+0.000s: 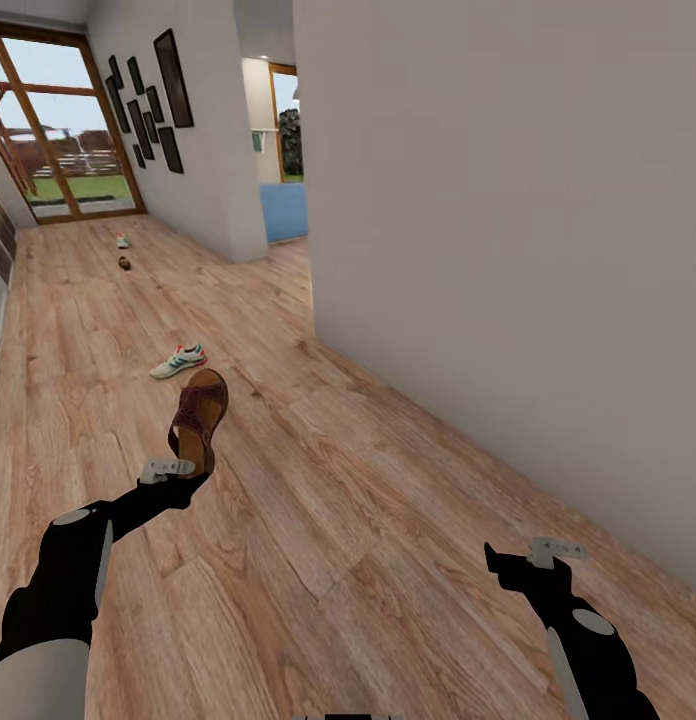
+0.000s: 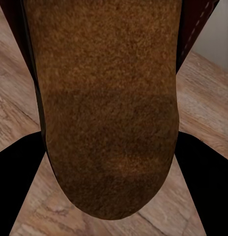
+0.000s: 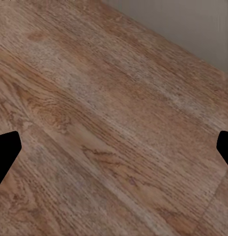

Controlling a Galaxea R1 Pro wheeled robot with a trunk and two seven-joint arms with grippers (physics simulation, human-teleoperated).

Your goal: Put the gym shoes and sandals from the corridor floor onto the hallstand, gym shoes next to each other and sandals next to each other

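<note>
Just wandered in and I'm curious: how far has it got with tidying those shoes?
Nothing looks put away yet. The left claw holds one sandal off the corridor floor. A gym shoe lies on the floor just beyond, and two small shoes lie far down the corridor. The right claw is open, holding nothing.

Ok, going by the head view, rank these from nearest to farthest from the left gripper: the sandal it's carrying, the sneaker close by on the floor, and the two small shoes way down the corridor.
1. Held sandal, in the left gripper.
2. Near sneaker, on the floor just beyond.
3. Far brown shoe, down the corridor.
4. Far light shoe, slightly farther, toward the glass door.
</note>
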